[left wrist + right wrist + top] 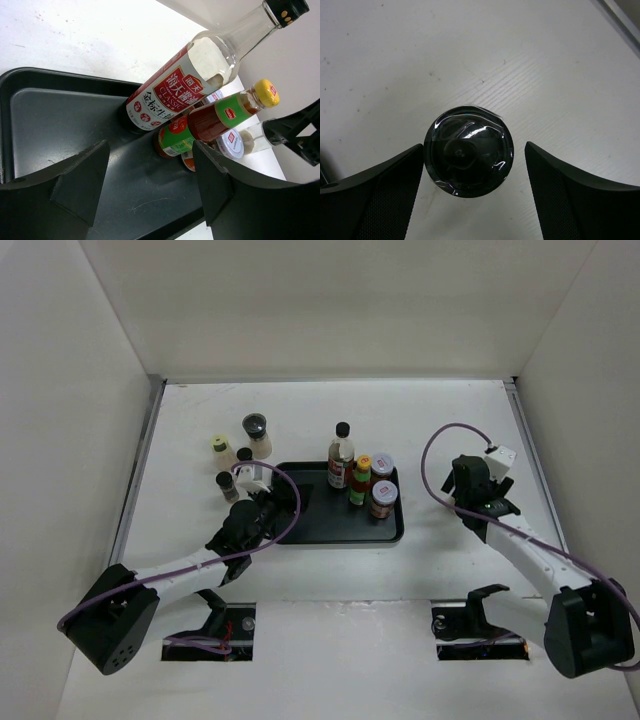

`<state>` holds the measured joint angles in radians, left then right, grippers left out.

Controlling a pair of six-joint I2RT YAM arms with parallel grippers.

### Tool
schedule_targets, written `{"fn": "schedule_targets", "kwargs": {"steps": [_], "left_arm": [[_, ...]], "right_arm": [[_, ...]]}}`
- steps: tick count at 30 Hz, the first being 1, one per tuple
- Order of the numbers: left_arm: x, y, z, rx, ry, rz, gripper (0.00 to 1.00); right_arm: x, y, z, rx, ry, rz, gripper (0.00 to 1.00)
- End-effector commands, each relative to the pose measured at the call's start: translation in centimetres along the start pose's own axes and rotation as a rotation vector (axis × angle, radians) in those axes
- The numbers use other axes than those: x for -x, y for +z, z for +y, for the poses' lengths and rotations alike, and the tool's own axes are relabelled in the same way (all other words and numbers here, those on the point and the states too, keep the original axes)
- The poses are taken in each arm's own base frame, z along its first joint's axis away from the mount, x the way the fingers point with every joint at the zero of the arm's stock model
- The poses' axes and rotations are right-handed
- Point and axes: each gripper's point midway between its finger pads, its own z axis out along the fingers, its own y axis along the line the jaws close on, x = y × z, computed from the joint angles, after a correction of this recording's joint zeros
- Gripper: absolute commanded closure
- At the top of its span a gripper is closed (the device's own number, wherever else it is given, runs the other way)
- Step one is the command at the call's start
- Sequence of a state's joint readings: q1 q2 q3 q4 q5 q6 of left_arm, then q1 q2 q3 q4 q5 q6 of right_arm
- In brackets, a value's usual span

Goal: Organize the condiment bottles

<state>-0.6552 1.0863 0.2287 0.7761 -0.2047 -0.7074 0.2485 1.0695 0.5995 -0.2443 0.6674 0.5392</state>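
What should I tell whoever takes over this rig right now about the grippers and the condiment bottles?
Left gripper: open, empty, at the left end of the tray.
Right gripper: open, astride a dark-lidded jar on the table right of the tray.
Done: tall clear bottle, red sauce bottle and two silver-lidded jars stand in the tray.
Left: four small jars on the table left of the tray, plus the one under the right gripper.

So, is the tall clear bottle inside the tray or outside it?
Inside: the tall clear bottle stands upright within the black tray, by its back rim.
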Motion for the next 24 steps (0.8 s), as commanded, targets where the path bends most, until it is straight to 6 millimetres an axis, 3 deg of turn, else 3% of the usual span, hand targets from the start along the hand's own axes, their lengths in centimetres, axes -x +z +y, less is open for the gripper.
{"fn": "schedule_targets", "kwargs": {"steps": [1,8,12,18,21,24], "left_arm": [[1.5,0.0,-1.7,-0.064,-0.022,-0.054,0.34],[1.5,0.1,-1.7,-0.060,-0.020,-0.052,0.34],[1.4,0.1,-1.8,-0.065,-0.017,-0.050,0.34],[1.4,0.1,-1.8,-0.062,-0.016,-0.052,0.34],[1.5,0.2,-1.6,-0.056,-0.015,-0.054,0.34],[1.8,0.1,-1.8,-0.062,-0.014,-0.062,0.34]], "right_arm": [[0.6,0.5,1.8,0.068,0.049,-0.012,0.17],[1.8,0.5,1.8,0.057,0.061,-0.055,0.38],[3.3,-1.1,2.0,0.053,0.041,-0.124,0.45],[6.5,-7.1,3.8,0.173,0.005,-0.205,0.48],[7.0,-10.9,5.5,0.291,-0.041,-0.190,0.50],[6.3,-14.5,7.7,0.415,-0.116,-0.158,0.52]]}}
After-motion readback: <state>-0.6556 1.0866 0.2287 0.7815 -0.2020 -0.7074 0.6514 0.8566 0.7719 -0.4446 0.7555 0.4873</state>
